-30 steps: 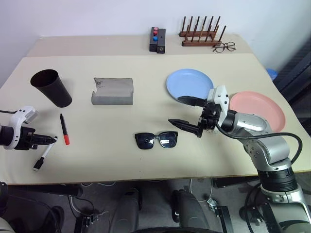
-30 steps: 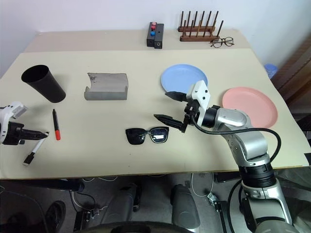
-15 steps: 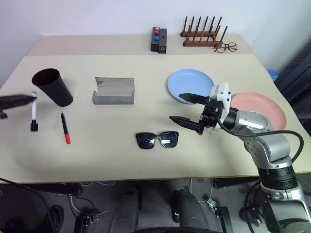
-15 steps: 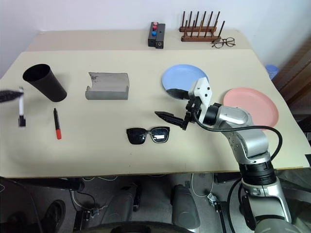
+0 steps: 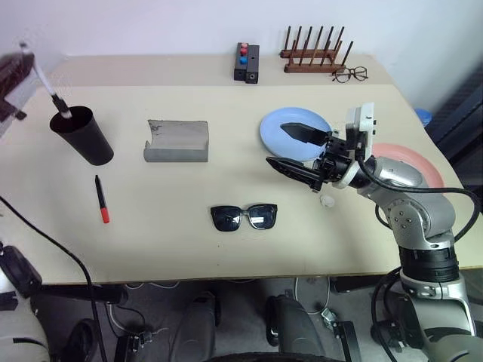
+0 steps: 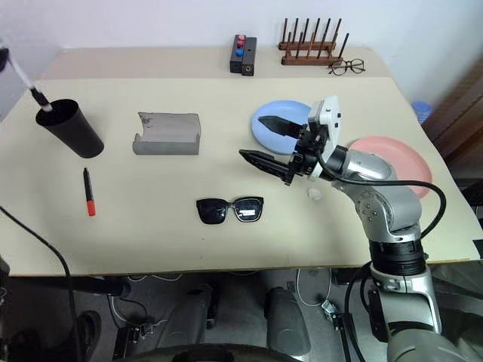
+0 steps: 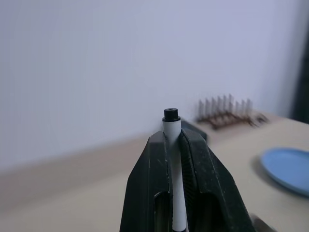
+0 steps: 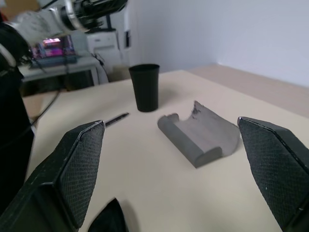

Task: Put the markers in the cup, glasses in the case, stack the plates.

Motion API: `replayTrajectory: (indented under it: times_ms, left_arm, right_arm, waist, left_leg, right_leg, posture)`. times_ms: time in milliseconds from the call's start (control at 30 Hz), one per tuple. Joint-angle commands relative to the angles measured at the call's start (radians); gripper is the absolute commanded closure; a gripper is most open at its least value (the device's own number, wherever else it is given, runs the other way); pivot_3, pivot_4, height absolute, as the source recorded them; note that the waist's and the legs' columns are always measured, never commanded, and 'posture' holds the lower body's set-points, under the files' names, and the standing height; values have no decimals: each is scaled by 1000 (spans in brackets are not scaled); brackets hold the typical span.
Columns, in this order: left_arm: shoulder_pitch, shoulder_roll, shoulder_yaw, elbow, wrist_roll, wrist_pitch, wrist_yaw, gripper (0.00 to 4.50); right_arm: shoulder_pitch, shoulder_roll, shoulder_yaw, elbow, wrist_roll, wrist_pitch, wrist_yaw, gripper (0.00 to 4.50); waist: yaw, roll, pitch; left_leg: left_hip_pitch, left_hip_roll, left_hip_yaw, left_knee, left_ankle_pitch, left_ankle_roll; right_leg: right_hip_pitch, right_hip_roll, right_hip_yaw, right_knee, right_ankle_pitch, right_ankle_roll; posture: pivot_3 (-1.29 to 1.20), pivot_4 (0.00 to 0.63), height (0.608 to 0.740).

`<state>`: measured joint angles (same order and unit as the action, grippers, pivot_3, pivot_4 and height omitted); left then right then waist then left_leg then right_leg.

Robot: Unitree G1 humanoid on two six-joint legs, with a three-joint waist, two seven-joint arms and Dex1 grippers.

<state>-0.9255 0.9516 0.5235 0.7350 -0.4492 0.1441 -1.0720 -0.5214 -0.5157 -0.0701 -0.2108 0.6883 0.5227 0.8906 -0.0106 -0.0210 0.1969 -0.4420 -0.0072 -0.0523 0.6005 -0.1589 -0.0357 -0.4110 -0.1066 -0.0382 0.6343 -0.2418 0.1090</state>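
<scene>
My left gripper [image 5: 19, 66] is raised at the far left, shut on a white marker [image 5: 50, 92]. The marker slants down, its black tip at the rim of the dark cup [image 5: 81, 136]. In the left wrist view the fingers [image 7: 154, 174] clamp that white marker [image 7: 172, 145]. A black marker with a red cap [image 5: 99, 200] lies on the table in front of the cup. The grey case [image 5: 176, 141] lies flap open. Black sunglasses [image 5: 243, 217] sit mid-table. My right gripper [image 5: 275, 144] hovers open above the table, beside the blue plate [image 5: 278, 142]. The pink plate [image 5: 416, 160] lies to its right.
At the back stand a wooden peg rack [image 5: 312, 54], clear-lens spectacles [image 5: 348, 73] and a black box with red and blue buttons [image 5: 244, 62]. A small white bit [image 5: 327, 200] lies on the table under my right wrist.
My left gripper lifted the white marker from the table's front left up to the cup, tilting it tip-down. My right gripper rose slightly, staying open.
</scene>
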Motion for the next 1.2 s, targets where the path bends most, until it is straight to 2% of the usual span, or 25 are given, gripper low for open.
replayTrajectory:
  times_ms: [33, 300, 500, 900, 1000, 1200]
  left_arm:
    - [-96, 3, -39, 101, 70, -192, 68, 4473]
    - [-134, -40, -78, 321, 126, -413, 131, 4473]
    - [-116, -74, -79, 387, 145, -506, 213, 4473]
    - [-28, -101, -84, 438, 155, -512, 288, 4473]
    - [-26, -102, -79, 440, 142, -491, 275, 3339]
    - [-31, -101, -82, 432, 140, -491, 266, 214]
  right_arm:
    - [-2, 5, -16, -36, 0, -22, -9, 0]
    - [22, -9, -27, -66, 5, -17, -30, 0]
    - [45, -24, -27, -88, 1, -10, -39, 0]
    - [51, -42, -28, -97, 2, -3, -43, 0]
    - [51, -48, -27, -98, 0, -1, -41, 0]
    - [50, -49, -25, -97, -1, 0, -42, 0]
  waist:
    - [-1, 0, 0]
    - [-2, 0, 0]
    - [0, 0, 0]
    - [-1, 0, 0]
    - [1, 0, 0]
    - [0, 0, 0]
  left_leg:
    - [0, 0, 0, 0, 0, 0]
    - [0, 0, 0, 1, 0, 0]
    - [0, 0, 0, 1, 0, 0]
    - [0, 0, 0, 3, 0, 0]
    - [0, 1, 0, 3, 0, 0]
    - [0, 1, 0, 5, 0, 0]
  right_leg:
    - [0, 0, 0, 0, 0, 0]
    - [0, 1, 0, 0, 0, 0]
    - [0, 1, 0, 0, 0, 1]
    - [1, 1, 0, 0, 1, 1]
    - [1, 1, 0, 0, 1, 1]
    - [2, 1, 0, 0, 2, 1]
  posture:
    - [0, 150, 740]
    - [0, 150, 740]
    - [0, 150, 740]
    - [0, 150, 740]
    - [0, 150, 740]
    - [0, 150, 740]
